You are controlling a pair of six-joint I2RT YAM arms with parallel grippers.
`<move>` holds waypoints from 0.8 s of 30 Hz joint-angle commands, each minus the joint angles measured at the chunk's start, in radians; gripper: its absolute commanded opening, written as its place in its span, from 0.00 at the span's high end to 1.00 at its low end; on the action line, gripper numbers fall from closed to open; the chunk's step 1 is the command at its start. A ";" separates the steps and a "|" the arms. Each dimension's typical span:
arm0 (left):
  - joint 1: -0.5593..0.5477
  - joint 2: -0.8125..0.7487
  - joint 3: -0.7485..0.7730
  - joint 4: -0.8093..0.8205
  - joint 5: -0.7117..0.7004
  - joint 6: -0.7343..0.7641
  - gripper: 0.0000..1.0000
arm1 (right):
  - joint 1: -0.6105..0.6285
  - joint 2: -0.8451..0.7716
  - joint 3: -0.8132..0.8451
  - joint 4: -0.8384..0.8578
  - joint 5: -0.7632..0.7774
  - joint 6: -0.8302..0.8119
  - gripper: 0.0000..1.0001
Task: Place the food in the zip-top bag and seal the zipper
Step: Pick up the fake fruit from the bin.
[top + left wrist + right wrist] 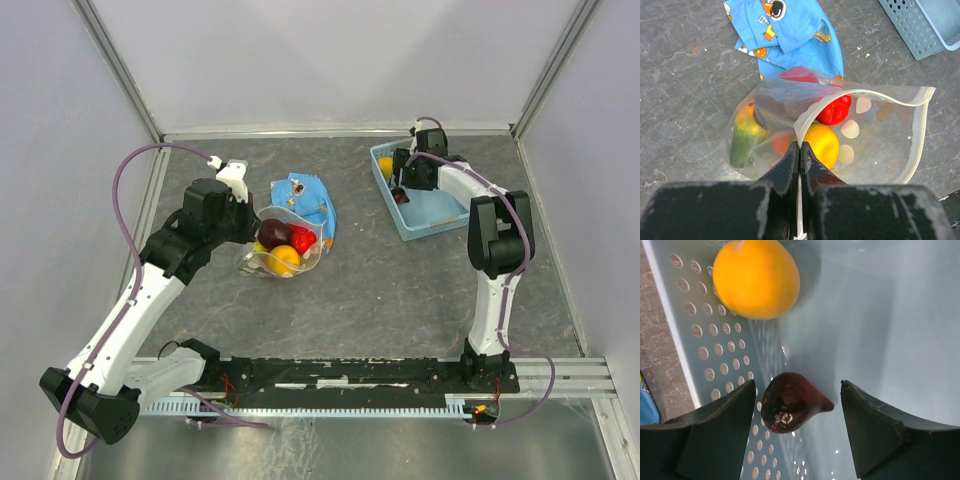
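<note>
Bag (880,140): lies on the worktop (400,300) left of centre, its far side overlapping the edge of the blue cloth (790,35). Mouth gaping. The zipper (921,125) is unsealed, its white strip curving round the open rim.

Left jaws: closed tight on the near rim of the bag, holding it.

Food inside the bag: yellow fruit (822,144) directly beyond the left jaws, red fruit (835,111) behind it, green-orange fruit (744,137) at the end away from the mouth. From overhead a dark fruit (273,234) also shows in the bag.

Basket (435,212): far right of the worktop, well apart from the bag. Two pieces lie in it: an orange fruit (756,277) against the perforated wall and a pointed maroon fruit (790,402) nearer the wrist camera.

Right jaws: wide, one finger on either side of the pointed maroon fruit, a gap visible on each side. No grip.
</note>
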 commanded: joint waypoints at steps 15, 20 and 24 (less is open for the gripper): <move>0.006 -0.006 -0.001 0.061 0.020 0.037 0.97 | -0.009 0.104 0.138 -0.165 0.023 0.001 0.26; 0.005 -0.008 -0.001 0.060 0.022 0.037 0.97 | -0.013 0.087 0.112 -0.191 0.075 -0.005 0.28; 0.004 -0.009 0.000 0.061 0.021 0.037 0.97 | -0.014 0.073 0.091 -0.192 0.057 -0.012 0.27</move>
